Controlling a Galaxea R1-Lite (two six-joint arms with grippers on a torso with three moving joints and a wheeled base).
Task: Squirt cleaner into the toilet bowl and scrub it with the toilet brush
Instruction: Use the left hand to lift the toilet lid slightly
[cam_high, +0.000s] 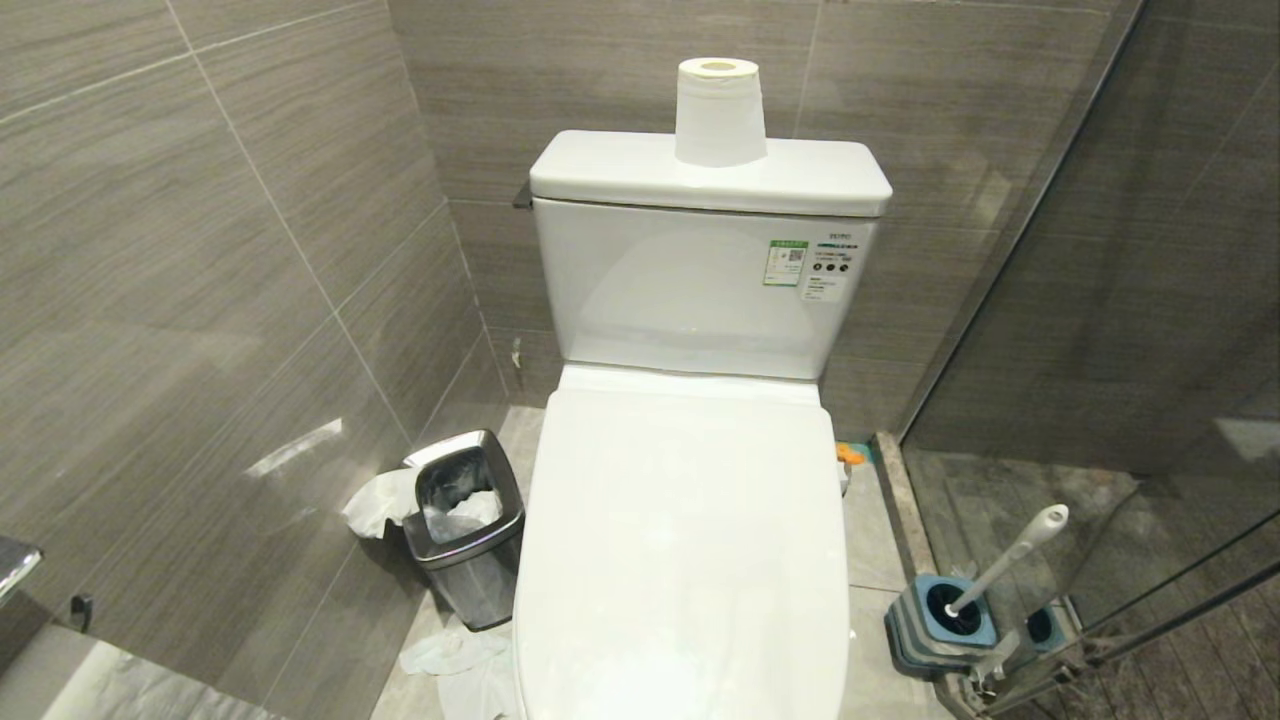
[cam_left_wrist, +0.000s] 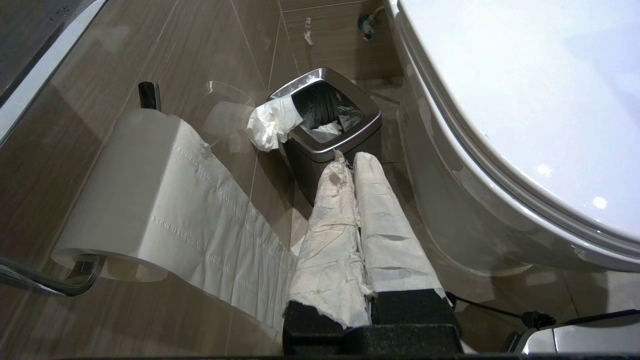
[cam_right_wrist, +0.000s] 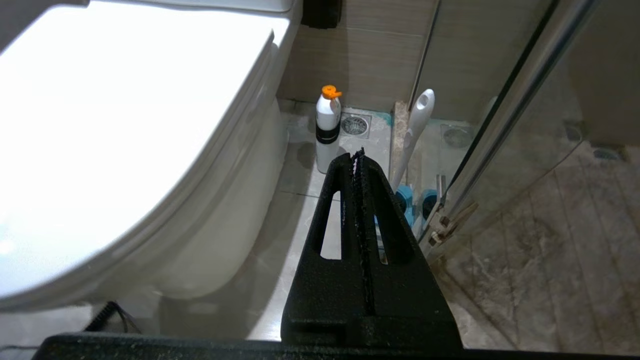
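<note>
Beside the toilet (cam_high: 680, 560) — brush (cam_high: 1005, 560) in holder (cam_high: 945, 625).

One toilet (cam_high: 690, 480), lid down, at centre frame in the head view; one steel waste bin (cam_high: 465, 525) lower left of it; one toilet brush (cam_high: 1005, 558) in one blue-and-grey holder (cam_high: 940, 625) at lower right. Two paper rolls: one on the tank (cam_high: 720, 110), one on a wall holder (cam_left_wrist: 135, 190). One orange-capped bottle (cam_right_wrist: 328, 127); two floor drains (cam_right_wrist: 356, 125).
</note>
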